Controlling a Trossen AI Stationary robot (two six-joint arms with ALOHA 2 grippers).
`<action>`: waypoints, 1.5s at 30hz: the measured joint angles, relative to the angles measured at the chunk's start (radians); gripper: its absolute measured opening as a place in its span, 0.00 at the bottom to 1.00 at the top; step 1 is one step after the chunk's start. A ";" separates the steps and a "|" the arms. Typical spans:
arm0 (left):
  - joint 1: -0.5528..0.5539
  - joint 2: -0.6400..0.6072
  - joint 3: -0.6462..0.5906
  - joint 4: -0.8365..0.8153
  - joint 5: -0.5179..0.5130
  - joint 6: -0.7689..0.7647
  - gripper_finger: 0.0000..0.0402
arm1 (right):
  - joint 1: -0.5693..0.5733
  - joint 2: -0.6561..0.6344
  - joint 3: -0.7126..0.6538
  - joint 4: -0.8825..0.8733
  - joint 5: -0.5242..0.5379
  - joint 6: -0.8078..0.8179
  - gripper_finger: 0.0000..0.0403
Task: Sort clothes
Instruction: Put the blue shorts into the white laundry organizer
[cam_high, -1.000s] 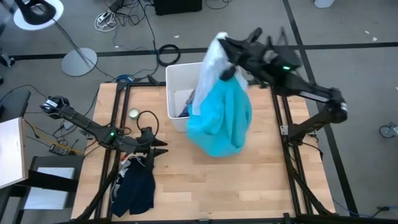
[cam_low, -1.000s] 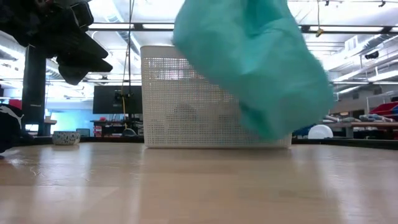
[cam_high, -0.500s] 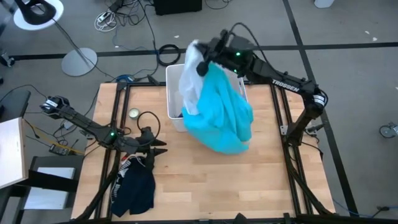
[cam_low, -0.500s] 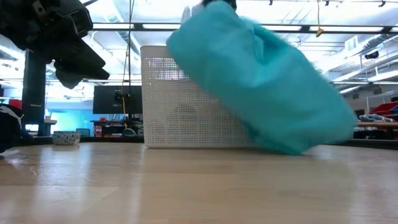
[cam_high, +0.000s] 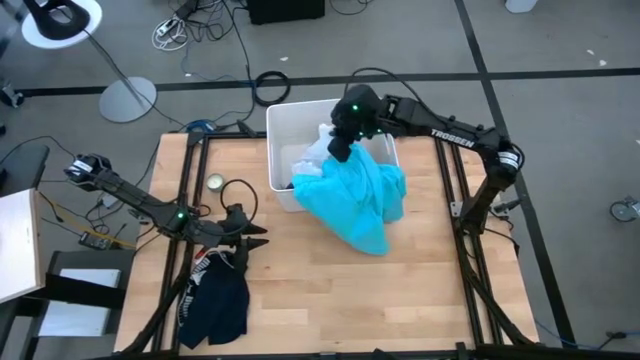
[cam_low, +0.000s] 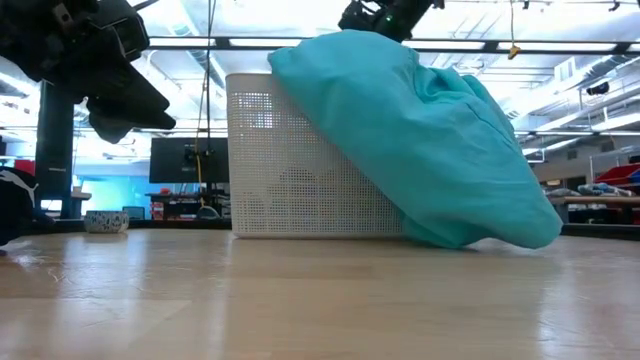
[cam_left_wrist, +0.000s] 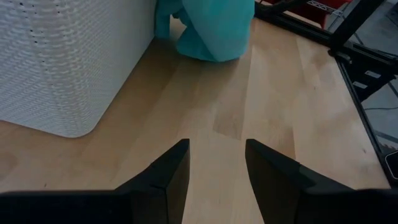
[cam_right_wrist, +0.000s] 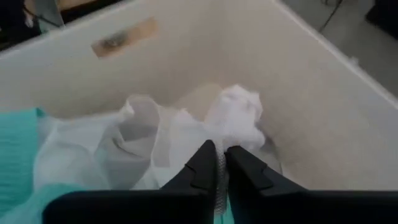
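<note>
Robotics lab; wooden table (cam_high: 330, 290) on black frame; around it grey floor with cables (cam_high: 185, 30), lamp stand (cam_high: 125, 98); monitors (cam_low: 185, 160) behind.

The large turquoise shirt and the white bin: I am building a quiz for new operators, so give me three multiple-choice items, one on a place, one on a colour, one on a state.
1. Where does the large turquoise shirt lie?
A. Draped over the wall of the white rectangular plastic bin and down onto the wooden table
B. Wholly inside the bin
C. On the floor

2. What colour is the garment on the table below the left gripper?
A. Red
B. Dark navy
C. Yellow

3. How does the left gripper stand?
A. Shut on a sock
B. Open, holding nothing
C. Shut on the bin

Key: 1 A, the high and low views show it over the wall; 2 B, the high view shows it; 3 B, the left wrist view shows its fingers apart over bare wood.
</note>
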 joint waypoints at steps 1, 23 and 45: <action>0.000 0.000 0.000 0.000 0.000 0.000 0.40 | 0.000 0.000 -0.003 -0.016 0.000 0.008 0.09; 0.000 0.111 0.002 0.005 -0.003 -0.058 0.40 | 0.148 -0.338 -0.005 -0.444 0.069 0.174 0.44; 0.000 0.111 0.001 0.030 -0.021 -0.052 0.40 | 0.745 -0.608 -0.987 0.124 0.474 0.697 0.42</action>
